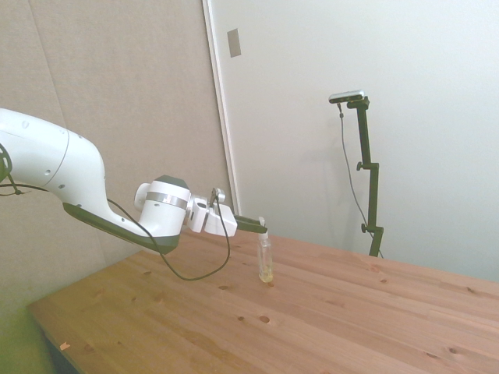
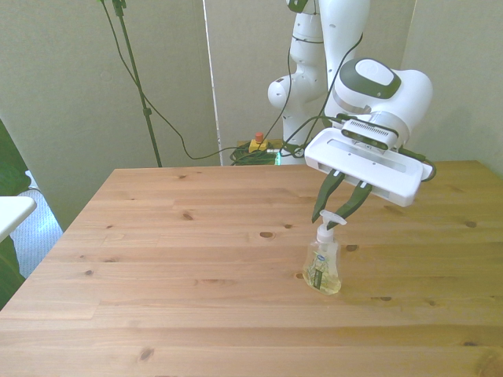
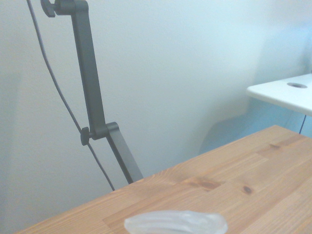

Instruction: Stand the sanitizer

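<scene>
Here the sanitizer (image 2: 323, 269) stands upright on the wooden table (image 2: 173, 259), its base flat on the boards, a little to the front view's right of the table's middle and towards the near half. It is a small clear bottle with yellowish liquid pooled in its lower part, a white label with a dark mark on its face, and a white pump top (image 2: 329, 221) whose nozzle points to the front view's right. The gripper (image 2: 341, 207) reaches down at a slant to the pump top, and its two dark fingers (image 2: 323, 198) converge on the pump from either side; they look closed on it, with only the pump's width between their tips. In the side view the bottle (image 1: 266, 261) is seen edge-on and slim, standing straight, with the gripper (image 1: 260, 227) coming in almost level from the left and meeting its very top. The wrist view shows a blurred, pale, rounded part of the bottle (image 3: 175, 223) close under the camera, with bare table boards (image 3: 234, 180) beyond it. A white surface (image 2: 12, 210) juts in at the front view's left edge, apart from the table.
</scene>
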Motion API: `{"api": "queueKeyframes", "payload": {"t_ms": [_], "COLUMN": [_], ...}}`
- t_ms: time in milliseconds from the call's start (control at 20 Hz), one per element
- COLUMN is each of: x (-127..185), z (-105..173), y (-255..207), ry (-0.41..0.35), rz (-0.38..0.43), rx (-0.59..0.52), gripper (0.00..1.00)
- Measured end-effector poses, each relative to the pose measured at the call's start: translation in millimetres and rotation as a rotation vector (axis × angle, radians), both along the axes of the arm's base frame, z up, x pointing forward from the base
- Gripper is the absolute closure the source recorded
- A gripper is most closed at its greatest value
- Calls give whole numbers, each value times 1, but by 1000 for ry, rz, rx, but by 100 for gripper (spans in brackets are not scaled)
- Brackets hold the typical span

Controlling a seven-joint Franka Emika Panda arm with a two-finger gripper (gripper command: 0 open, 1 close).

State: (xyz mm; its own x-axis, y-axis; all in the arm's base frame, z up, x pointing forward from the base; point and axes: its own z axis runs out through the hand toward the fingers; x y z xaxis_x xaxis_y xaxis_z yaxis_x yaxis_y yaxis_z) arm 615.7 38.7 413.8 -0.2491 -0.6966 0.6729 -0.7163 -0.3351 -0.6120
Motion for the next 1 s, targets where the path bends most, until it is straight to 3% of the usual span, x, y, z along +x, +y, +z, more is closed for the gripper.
{"api": "queueKeyframes", "payload": {"t_ms": [200, 350, 650, 1000], "x": [-3, -9, -13, -47], "z": [2, -16, -23, -11], "y": [2, 6, 10, 13], "ry": [6, 43, 74, 279], "rz": [9, 16, 36, 180], "rx": [30, 43, 58, 202], "gripper": [0, 0, 0, 0]}}
